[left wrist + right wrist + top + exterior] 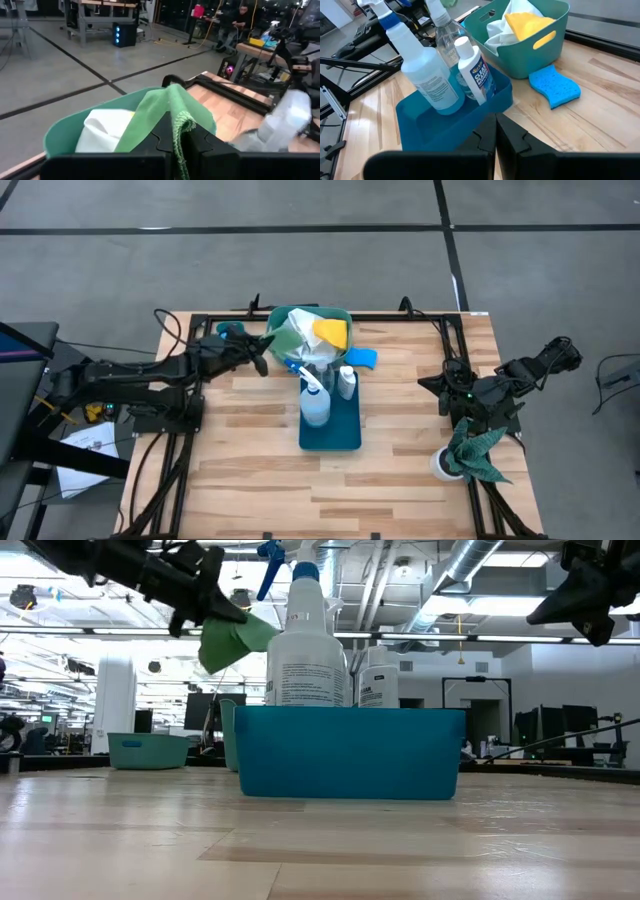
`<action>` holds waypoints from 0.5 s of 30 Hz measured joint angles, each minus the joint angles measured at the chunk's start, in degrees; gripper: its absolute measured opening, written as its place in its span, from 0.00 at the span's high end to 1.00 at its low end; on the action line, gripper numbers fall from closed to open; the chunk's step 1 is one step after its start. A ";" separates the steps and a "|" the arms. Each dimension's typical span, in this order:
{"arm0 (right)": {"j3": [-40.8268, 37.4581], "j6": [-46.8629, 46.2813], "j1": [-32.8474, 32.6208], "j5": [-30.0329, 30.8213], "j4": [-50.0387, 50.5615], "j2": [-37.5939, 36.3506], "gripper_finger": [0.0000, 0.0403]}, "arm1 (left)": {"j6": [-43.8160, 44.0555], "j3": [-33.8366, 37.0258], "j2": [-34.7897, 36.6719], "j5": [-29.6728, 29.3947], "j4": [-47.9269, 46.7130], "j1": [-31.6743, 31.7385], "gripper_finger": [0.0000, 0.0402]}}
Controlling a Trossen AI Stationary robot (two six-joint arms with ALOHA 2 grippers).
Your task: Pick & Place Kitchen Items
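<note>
So we've got the light-green cloth (165, 112) pinched in the left claw (172, 135), hanging over the near-left rim of the teal basket (345, 315); from table height the same cloth dangles up in the air beside the spray bottle. Inside that basket we can see a white cloth (502, 25) and a yellow cloth (527, 22) bunched together.

Right up against the basket, on the side facing the tabletop's middle, sits the blue tray (335, 435). In it stand the spray bottle (427, 75) with the blue trigger, a clear bottle (445, 30) behind it, and a small white bottle (472, 67) with a printed label, all upright and clustered at the basket end of the tray.

A blue sponge (555, 87) lies flat on the wooden tabletop (400, 470) just beside the basket's right side, not touching the tray.

The right claw (496, 132) is clenched with nothing in it, held well to the right of the basket near the tabletop's edge. Further out on that side, a plant with dark green leaves stands in a white pot near the corner.
</note>
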State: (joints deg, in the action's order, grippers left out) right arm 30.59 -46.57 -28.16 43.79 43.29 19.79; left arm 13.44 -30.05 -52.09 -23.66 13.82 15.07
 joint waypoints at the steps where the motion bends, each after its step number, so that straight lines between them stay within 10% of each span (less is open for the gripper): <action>1: 0.00 0.00 0.00 0.00 0.00 0.00 1.00 | -0.03 -0.46 -1.20 0.27 0.91 0.59 1.00; 15: 0.00 0.14 0.00 0.00 0.00 0.00 1.00 | -1.12 -5.99 -14.51 11.25 10.04 9.34 1.00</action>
State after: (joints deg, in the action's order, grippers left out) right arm 30.59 -46.43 -28.16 43.79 43.29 19.79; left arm 12.32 -36.04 -66.60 -12.40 23.86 24.41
